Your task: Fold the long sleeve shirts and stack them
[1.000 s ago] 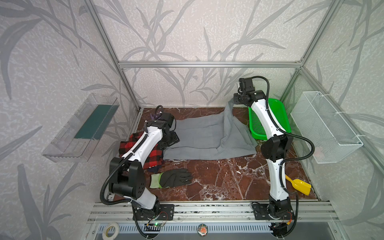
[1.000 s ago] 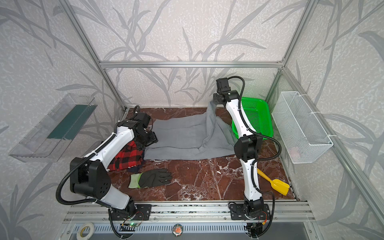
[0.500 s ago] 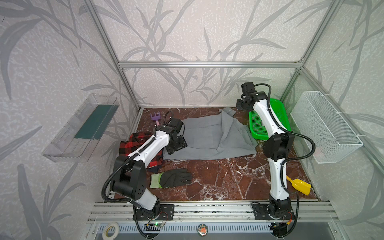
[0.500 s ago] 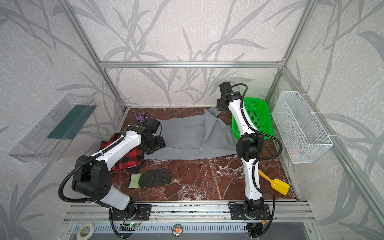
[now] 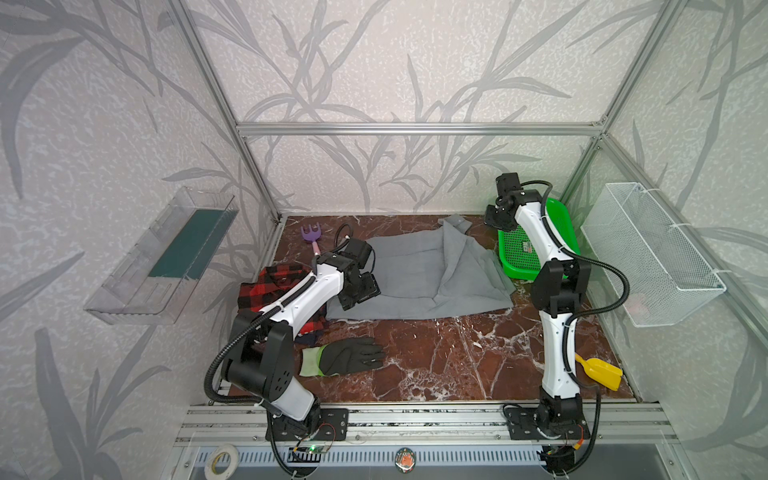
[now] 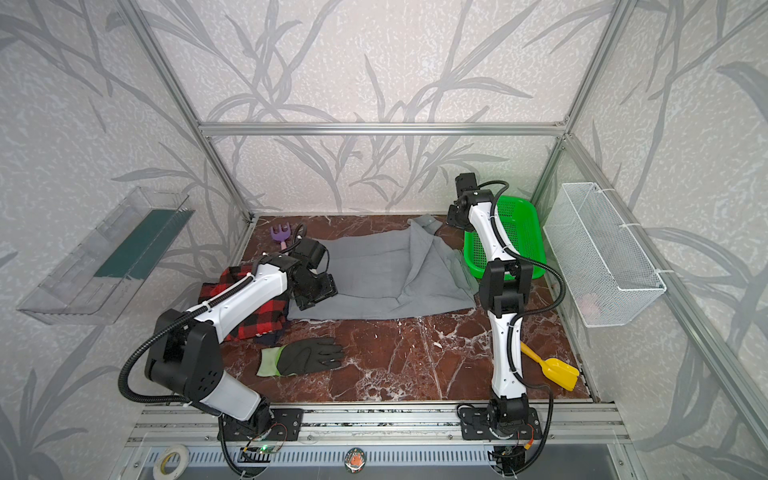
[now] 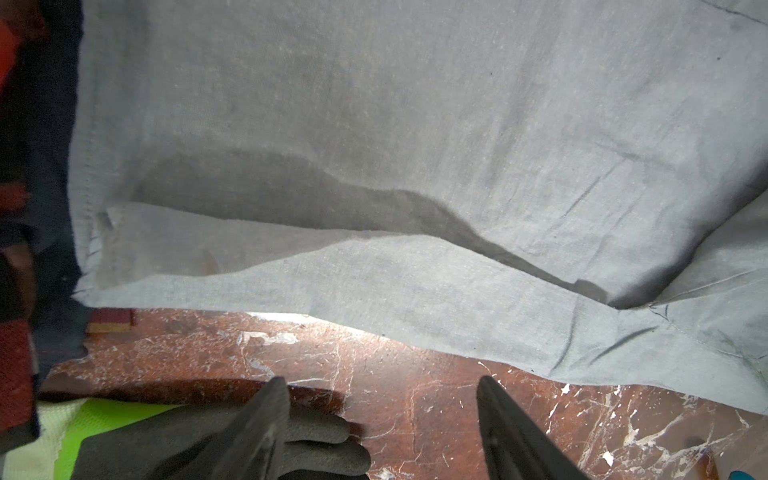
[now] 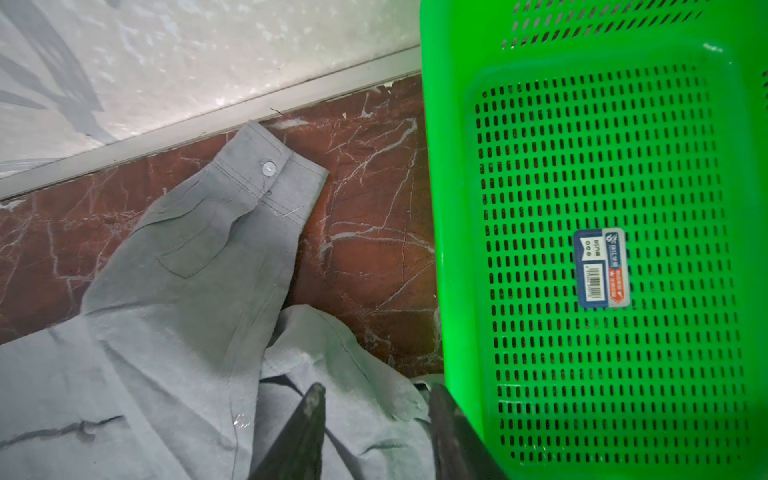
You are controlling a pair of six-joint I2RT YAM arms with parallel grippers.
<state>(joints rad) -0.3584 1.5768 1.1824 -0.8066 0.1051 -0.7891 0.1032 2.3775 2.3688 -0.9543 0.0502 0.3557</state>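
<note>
The marble counter (image 5: pixel 457 357) is covered at its back by the grey long sleeve shirt (image 5: pixel 415 278), which is spread flat, with one buttoned cuff (image 8: pixel 270 174) laid near the green basket (image 5: pixel 519 272). The red-and-black plaid shirt (image 5: pixel 268 284) is bunched at the left, just beside the grey shirt's edge. The left jaws are held wide apart and empty near the grey shirt's front left corner. The right jaws are parted and empty over grey cloth beside the basket.

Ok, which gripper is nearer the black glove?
Left. The left gripper hovers by the grey shirt's near edge, just beyond the glove; the right gripper is at the far corner, to the right of the shirt's cuff, by the left rim of the green basket.
</note>
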